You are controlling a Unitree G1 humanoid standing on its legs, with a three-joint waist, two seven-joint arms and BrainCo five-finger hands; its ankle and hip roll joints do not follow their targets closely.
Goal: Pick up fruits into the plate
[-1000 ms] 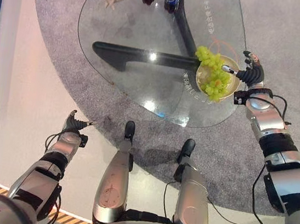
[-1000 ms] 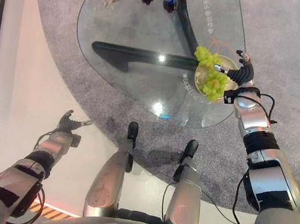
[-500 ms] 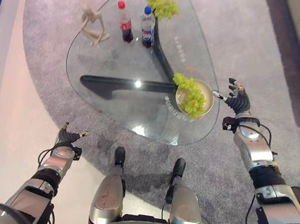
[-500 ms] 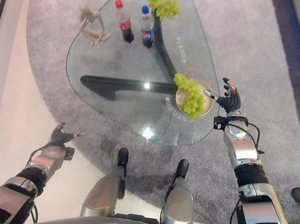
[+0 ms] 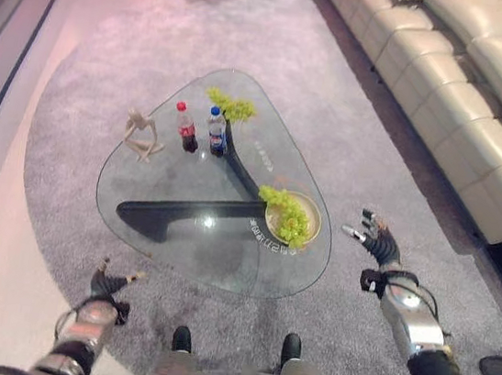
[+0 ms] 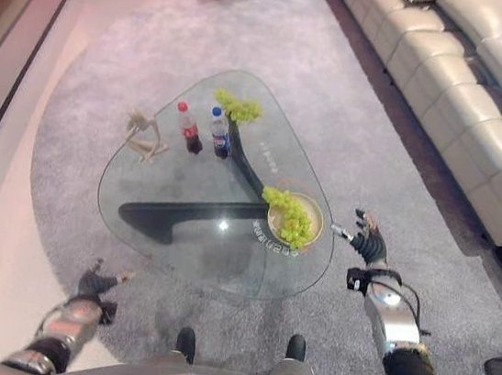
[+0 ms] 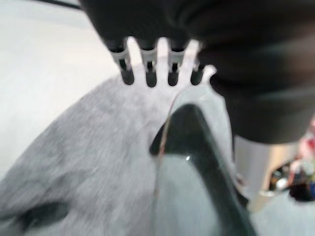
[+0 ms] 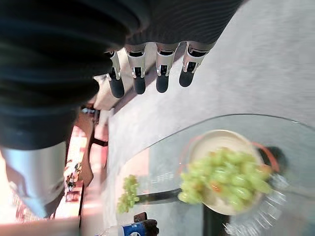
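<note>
Right hand (image 5: 375,242) released, fingers spread, beside table (image 5: 170,237); left hand (image 5: 106,283) relaxed, empty. Green grapes (image 5: 286,214) heaped over cream plate (image 5: 311,217). White lettering on glass, unreadable.

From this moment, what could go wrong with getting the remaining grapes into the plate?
1. The second grape bunch lies at the far tip of the glass table, while the open right robot hand is beside the table's right edge; the reach may fall short.
2. The two bottles stand right beside that bunch, so a reaching arm might topple them.
3. The bunch in the plate overhangs its rim and could slip off.
</note>
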